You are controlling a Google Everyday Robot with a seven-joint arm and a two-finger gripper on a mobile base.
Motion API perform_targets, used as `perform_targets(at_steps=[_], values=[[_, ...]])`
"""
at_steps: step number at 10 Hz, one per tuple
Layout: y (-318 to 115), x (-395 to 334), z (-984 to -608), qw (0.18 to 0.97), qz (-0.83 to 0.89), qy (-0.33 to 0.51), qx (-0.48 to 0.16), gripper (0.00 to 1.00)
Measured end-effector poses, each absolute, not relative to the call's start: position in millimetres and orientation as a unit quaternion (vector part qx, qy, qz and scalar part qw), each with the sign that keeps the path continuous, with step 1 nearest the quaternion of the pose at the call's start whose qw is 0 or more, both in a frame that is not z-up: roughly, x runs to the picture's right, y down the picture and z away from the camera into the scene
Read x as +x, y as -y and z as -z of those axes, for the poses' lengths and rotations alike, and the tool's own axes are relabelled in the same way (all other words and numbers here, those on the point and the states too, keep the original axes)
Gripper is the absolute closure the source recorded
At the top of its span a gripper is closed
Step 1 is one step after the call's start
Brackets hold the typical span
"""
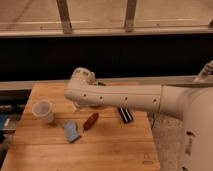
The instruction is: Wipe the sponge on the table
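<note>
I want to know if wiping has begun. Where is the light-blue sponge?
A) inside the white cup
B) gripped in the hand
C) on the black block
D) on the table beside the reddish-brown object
D: the sponge lies on the table next to the reddish-brown object, apart from the hand, which sits farther back at the end of the arm.

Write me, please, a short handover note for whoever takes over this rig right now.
Gripper: open, empty, at the arm's end over the back of the table, largely hidden by the arm.
Sponge: flat on the table, front left, apart from the gripper, between the white cup and the reddish-brown object.
Done: nothing yet; no grasp, no wiping.
Left: reach the sponge, grasp it, wipe the table.
</note>
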State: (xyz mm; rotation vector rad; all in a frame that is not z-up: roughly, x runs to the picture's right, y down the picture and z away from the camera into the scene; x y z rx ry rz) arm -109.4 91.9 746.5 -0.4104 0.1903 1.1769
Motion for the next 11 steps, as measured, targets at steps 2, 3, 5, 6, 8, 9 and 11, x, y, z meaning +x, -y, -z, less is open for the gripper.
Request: perform_targets(at_steps=[2,3,5,6,8,9,11], values=[[-94,-108,-749,0.808,-0.547,-0.092,-0.197,0.3],[-97,-112,-751,0.811,-0.541,-0.092,-0.201,0.3],[-105,-141,-758,0.823,-0.517,-0.081,-0.219,0.3],[-110,-159,-759,0.829,-0.505,-0.077,-0.228,0.3],[-125,-186,-758,0.841,-0.478,-0.073,-0.241,0.3],[-134,-193,-760,0.844,-0.469,-0.073,-0.25,0.3],[-154,-198,-773,0.844,-0.459,-0.083,-0.267,0.3]])
